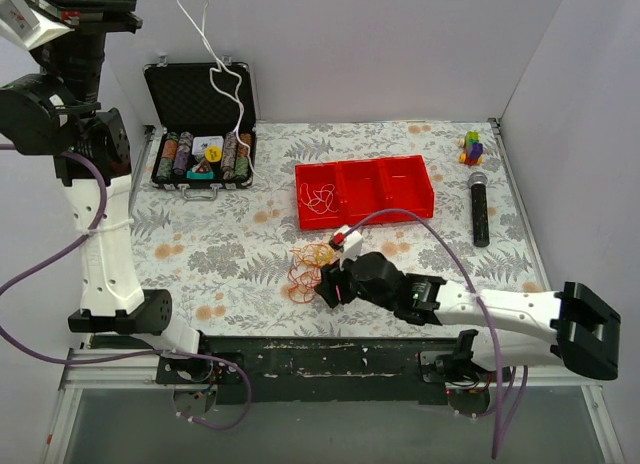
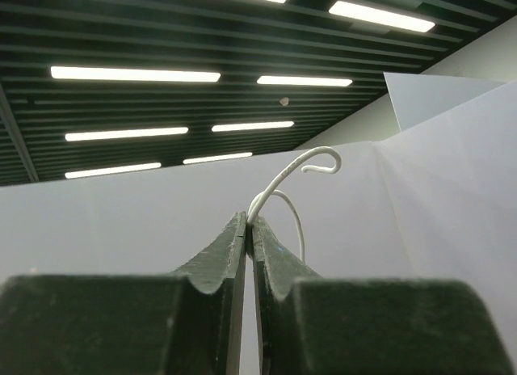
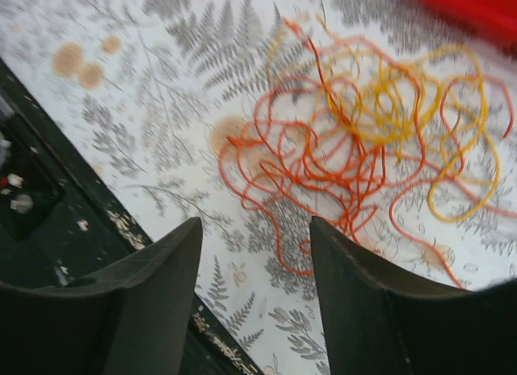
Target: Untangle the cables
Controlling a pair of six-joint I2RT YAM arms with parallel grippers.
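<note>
Cables (image 3: 355, 141), red and orange-yellow, lie tangled on the fern-patterned bench (image 1: 230, 244), near the red tray (image 1: 400, 184). Right end effector (image 3: 255, 229) sits at the tangle's edge, jaws spread, gripping nothing. Left end effector (image 2: 249, 223), raised, is pressed together, pinching a white cable (image 2: 283, 181).

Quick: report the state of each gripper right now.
Left gripper: shut on the white cable.
Right gripper: open, holding nothing, just short of the red and orange tangle.
</note>
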